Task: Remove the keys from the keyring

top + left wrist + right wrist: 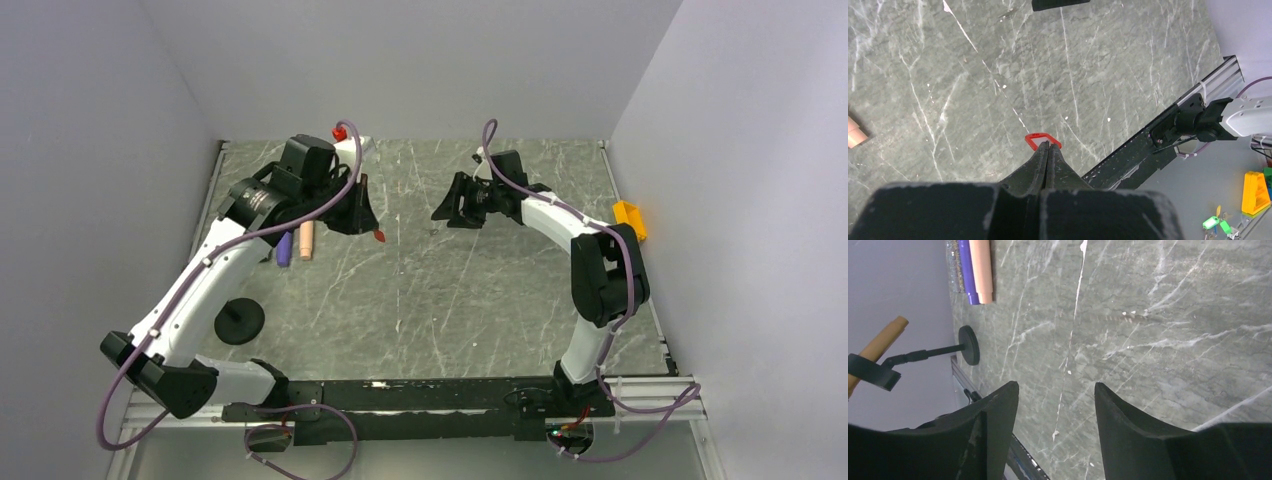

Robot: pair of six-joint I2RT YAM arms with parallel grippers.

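Observation:
The keyring's small red tag [1035, 137] sticks out past the tips of my left gripper [1048, 144], which is shut on it and holds it above the marble table; from above the tag [379, 236] hangs at the left gripper [372, 228]. I cannot see its metal ring. My right gripper [1055, 387] is open with nothing between its fingers, and it hovers over the table to the right of the tag [447, 212]. A thin scuff mark is on the table ahead of it.
A purple stick [284, 247] and a peach stick [306, 238] lie left of the tag. A black round-based stand [239, 321] is near the left arm. A yellow-orange box [629, 217] sits at the right wall. A red plug [339, 134] is at the back.

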